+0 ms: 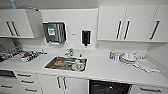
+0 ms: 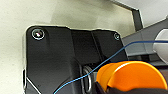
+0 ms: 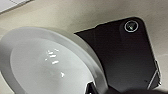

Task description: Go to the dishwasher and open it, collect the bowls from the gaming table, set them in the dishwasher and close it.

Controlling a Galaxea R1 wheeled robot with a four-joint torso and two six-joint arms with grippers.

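While we face the counter (image 1: 105,68), the dishwasher (image 1: 108,87) gapes dark under its front edge. Our right wrist shows a white bowl (image 3: 50,67), our left an orange bowl (image 2: 130,77); we cannot tell either grip.

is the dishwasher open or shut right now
Open: the built-in dishwasher under the white countertop shows a dark interior, not a steel front.

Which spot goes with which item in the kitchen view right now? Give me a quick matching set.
Items:
1. sink
2. paper towel dispenser
3. stack of plates
4. dishwasher

Places:
A. on the counter, right side
B. below the counter edge, dark interior showing
C. on the wall, above the counter
D. set into the counter, dishes inside

Pairs: 1-D, 2-C, 3-A, 4-B
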